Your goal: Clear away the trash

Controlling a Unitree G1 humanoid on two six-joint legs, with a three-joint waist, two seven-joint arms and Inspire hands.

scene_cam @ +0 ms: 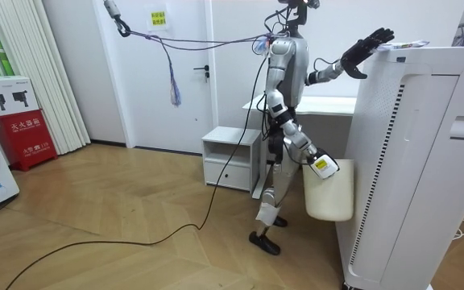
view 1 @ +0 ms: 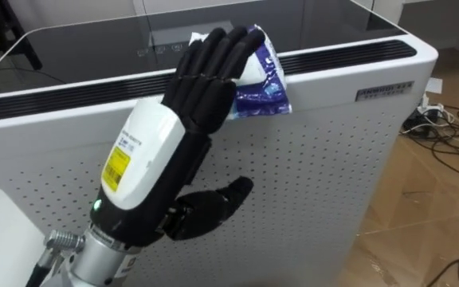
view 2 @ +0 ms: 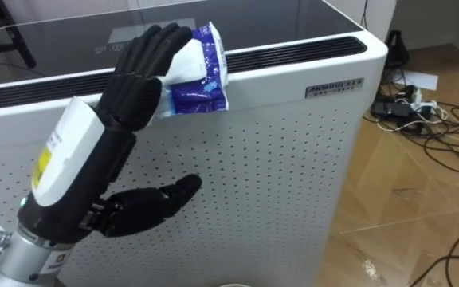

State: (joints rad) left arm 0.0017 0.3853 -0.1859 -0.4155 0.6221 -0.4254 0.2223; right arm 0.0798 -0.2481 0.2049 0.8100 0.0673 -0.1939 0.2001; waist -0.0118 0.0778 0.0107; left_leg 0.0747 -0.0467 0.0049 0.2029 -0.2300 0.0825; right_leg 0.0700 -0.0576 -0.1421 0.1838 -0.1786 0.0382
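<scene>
1. Target: the crumpled blue-and-white plastic wrapper (view 1: 261, 80) lies on the top front edge of the tall white perforated appliance (view 1: 317, 159), overhanging the front face.
2. Left hand (view 1: 202, 96): fingers (view 1: 223, 49) straight and together, laid against the wrapper's side at 9 o'clock; thumb spread away at 6 o'clock. Nothing is clamped.
3. Step in hand: approach to grasp. The next move likely calls for curling fingers and thumb round the wrapper, then lifting it.
4. Right hand (scene_cam: 322, 165): low, at the cream plastic bin (scene_cam: 329, 197); fingers nearly closed, most likely gripping it.
5. Obstruction: the appliance's edge limits thumb access. Loose cables (view 1: 445, 127) lie on the floor at 3 o'clock.
</scene>
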